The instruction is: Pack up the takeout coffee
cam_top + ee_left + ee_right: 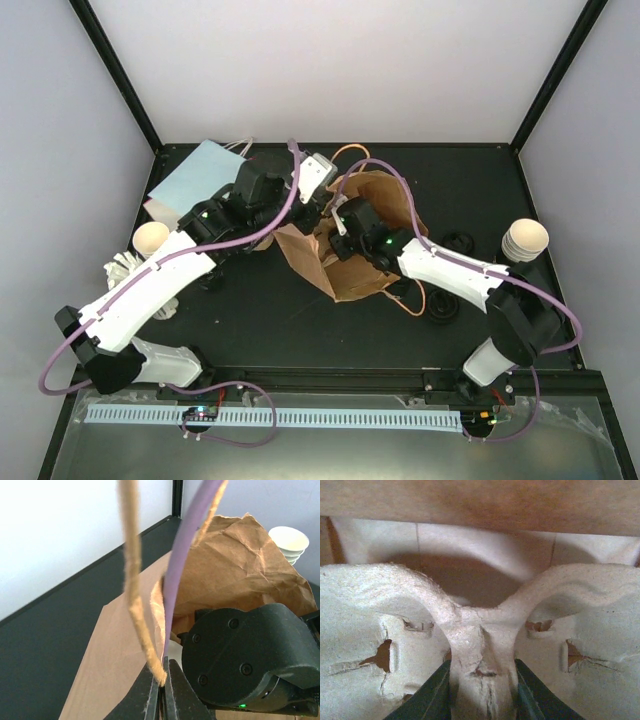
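At table centre: brown bag (pixel 362 280), crumpled and open, with both arms meeting right over it.
Left gripper (pixel 162 682): jaws pressed together on the bag's twine handle (pixel 131 570), and the loop is held up above the bag (a purple cable (pixel 187 545) runs just beside it).
Right gripper (pixel 482 692): down inside the bag, jaws pinching the middle rib of a pulp cup carrier (pixel 370 615), one jaw on each side.
Carrier: pale moulded pulp with a well either side of the rib and brown bag paper close behind.
Takeout coffee: outside the bag. There's a stack of cups (pixel 525 240) at the table's right edge and a single cup (pixel 151 238) on the left beside the left arm, both cream inside, open-topped.
Lids (pixel 455 243): black, lying on the table (pixel 290 320) between bag and cup stack.
Far left: flat pale-blue bag (pixel 195 172) behind the left arm.
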Motion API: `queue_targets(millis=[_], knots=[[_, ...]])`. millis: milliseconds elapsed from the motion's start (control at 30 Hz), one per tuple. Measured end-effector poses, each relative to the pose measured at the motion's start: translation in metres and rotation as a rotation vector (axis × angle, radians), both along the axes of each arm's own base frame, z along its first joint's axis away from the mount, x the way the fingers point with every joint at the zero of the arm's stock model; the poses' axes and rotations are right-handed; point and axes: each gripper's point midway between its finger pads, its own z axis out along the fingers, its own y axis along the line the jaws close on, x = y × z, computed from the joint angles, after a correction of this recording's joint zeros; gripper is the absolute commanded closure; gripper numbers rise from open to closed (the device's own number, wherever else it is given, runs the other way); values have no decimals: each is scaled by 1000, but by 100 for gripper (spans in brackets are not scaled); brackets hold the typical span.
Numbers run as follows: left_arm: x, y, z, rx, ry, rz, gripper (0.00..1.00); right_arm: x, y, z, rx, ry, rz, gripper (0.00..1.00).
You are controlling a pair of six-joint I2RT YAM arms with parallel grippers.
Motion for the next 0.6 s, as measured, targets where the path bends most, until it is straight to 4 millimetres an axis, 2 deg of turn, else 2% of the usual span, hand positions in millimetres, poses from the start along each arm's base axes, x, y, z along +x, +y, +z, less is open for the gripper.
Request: queue_targets(millis=[233,400,600], knots=[[14,17,1,-150,161,23,98,-15,-10,-8,-100,118,28,72],[28,37,-2,-268,300,68,98,-27,-11,-18,-182,239,68,74],[36,53,-29,-353,464,102,98,-55,-21,-35,-249,385,124,74]])
